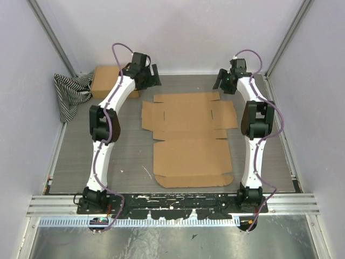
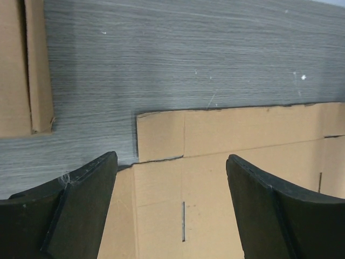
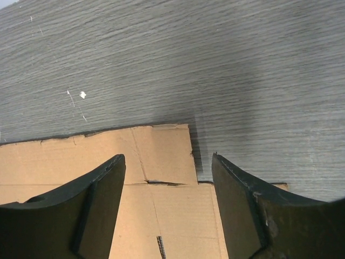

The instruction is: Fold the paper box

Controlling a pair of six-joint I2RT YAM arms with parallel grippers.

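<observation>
Right now the paper box (image 1: pixel 188 137) is lying fully flat and unfolded in the middle of the surface (image 1: pixel 129 159). Its broad plain panel is pointing toward the arm bases, and its flapped, slitted end is pointing toward the far wall. That central spot is probably serving both arms equally, since each is reaching its own side of the sheet without crossing the other.

The left pincer (image 2: pixel 171 158) is hanging over the sheet's far left corner flap, and the right pincer (image 3: pixel 168 157) is hanging over the far right corner flap. Both are gaping wide and gripping nothing, and neither seems to be touching the cardboard. This mirrored stance is likely setting up a paired move, with each arm taking the flap on its own side so the far end can rise evenly. No fold is showing yet, so the task is looking barely begun.

A second box (image 1: pixel 108 80), already box-shaped, is sitting in the far left corner, partly hidden behind the left arm. It is touching or just beside a striped cloth (image 1: pixel 70 94) that is lying bunched against the left wall. Both are resting apart from the sheet, seemingly out of the folding area.

Counting up: one flat sheet, one formed box, one cloth, two arms and two pincers.
</observation>
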